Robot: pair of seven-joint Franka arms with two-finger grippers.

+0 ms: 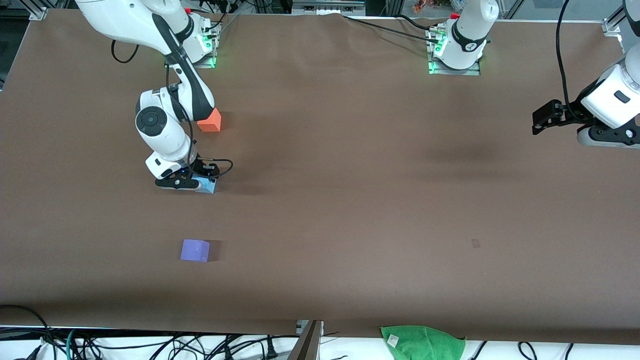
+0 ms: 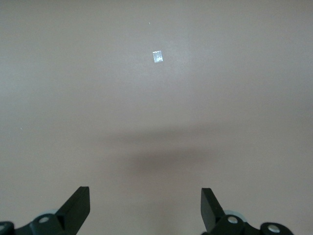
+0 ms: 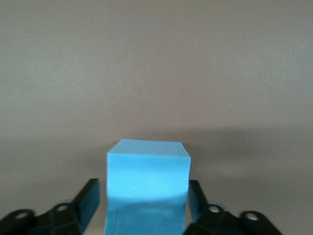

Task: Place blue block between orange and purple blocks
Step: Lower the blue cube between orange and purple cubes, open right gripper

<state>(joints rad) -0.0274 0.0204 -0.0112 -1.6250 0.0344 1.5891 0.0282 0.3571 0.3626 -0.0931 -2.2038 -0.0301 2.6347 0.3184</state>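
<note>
Jaws of my right gripper [image 1: 186, 183] are opening around the blue block's flat sides, low at the worktop [image 1: 350, 200], left of centre in the front view, roughly in line between the orange block [image 1: 210, 121] above it and the purple block [image 1: 195, 250] below, so the cube is being let go. All three are matte, sharp-edged cubes; the brown worktop looks dull and smooth. My left gripper [image 2: 145, 208] waits at the frame's right edge, jaws apart and empty.

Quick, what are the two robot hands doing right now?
Right gripper: fingers on both sides of the blue block, opening.
Left gripper: open, holding nothing, waiting.
</note>
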